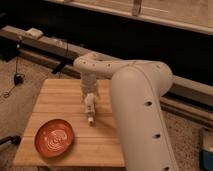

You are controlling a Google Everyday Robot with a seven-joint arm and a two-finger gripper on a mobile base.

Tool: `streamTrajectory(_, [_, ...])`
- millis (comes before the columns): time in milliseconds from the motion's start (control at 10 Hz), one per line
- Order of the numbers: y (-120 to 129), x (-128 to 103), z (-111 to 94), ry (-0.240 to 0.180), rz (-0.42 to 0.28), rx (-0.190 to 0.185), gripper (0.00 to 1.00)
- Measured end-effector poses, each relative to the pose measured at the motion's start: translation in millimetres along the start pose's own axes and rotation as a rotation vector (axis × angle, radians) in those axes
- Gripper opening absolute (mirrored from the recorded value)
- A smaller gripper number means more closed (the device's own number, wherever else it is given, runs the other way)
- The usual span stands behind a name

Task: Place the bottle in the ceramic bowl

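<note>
The small white bottle (90,107) lies on the wooden table (55,100), near its middle, neck pointing toward the front. My gripper (89,96) hangs from the white arm right over the bottle's rear end. The orange-red ceramic bowl (54,137) with pale swirl lines sits on the table's front left, apart from the bottle and holding nothing.
My large white arm (140,115) covers the right side of the table. A dark rail (60,50) with cables runs behind the table. The floor (15,95) is speckled on the left. A blue-and-white object (207,150) sits at the far right.
</note>
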Motion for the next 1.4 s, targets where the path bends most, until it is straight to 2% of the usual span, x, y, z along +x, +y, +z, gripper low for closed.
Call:
streamTrajectory(400, [12.2,1.6,22.1,0.039,-0.011,-0.016,0.65])
streamTrajectory(700, [15.9,0.6,38.0,0.060,-0.019,-0.007,0.63])
streamTrajectory(800, [16.3,0.2,42.4,0.065,-0.021,-0.001,0.56])
streamTrajectory(900, [17.0,0.2,45.1,0.070,-0.023,0.001,0.44])
streamTrajectory(1100, [17.3,2.5,41.7,0.069,-0.028,-0.002,0.26])
streamTrajectory(1300, [26.0,11.5,17.0,0.049,-0.060,-0.007,0.05])
streamTrajectory(1400, [33.4,17.9,5.2,0.044,-0.084,-0.008,0.01])
